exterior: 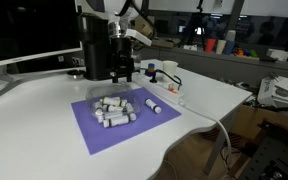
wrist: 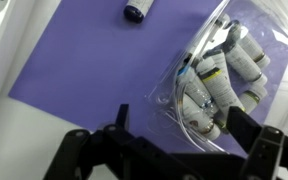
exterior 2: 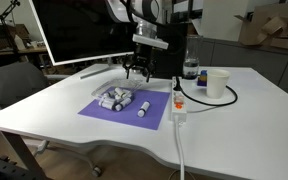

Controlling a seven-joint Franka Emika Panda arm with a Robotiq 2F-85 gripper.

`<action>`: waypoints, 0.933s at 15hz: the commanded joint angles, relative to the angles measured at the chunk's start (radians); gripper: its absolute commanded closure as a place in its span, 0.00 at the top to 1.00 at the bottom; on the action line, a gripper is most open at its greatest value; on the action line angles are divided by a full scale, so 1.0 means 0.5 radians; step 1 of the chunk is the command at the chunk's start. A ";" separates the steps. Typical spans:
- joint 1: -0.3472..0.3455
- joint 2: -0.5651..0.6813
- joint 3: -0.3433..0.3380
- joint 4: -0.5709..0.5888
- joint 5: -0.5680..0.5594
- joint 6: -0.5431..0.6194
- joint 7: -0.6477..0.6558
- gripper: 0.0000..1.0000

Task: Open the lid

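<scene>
The tall black boxy machine [exterior: 94, 50] stands at the back of the white table and also shows in an exterior view [exterior 2: 174, 55]. The lid is the clear plastic one of the tray on the purple mat. My gripper [exterior: 122, 74] hangs open and empty beside the machine, just above the purple mat [exterior: 104, 135]. In the wrist view the open fingers [wrist: 182, 125] straddle the edge of the clear plastic tray of small white-grey cylinders [wrist: 219, 75]. The lid is in the wrist view.
One loose cylinder [exterior: 154, 105] lies on the mat beside the tray. A white cup [exterior 2: 216, 83], a bottle [exterior 2: 191, 68] and a white cable [exterior 2: 179, 140] are near the machine. A large monitor [exterior 2: 74, 35] stands behind.
</scene>
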 commanded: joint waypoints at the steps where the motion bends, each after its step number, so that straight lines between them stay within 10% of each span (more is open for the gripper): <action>1: -0.022 0.063 0.043 0.128 0.031 -0.174 -0.085 1.00; 14: 0.014 -0.028 0.105 0.096 0.076 -0.556 -0.436 1.00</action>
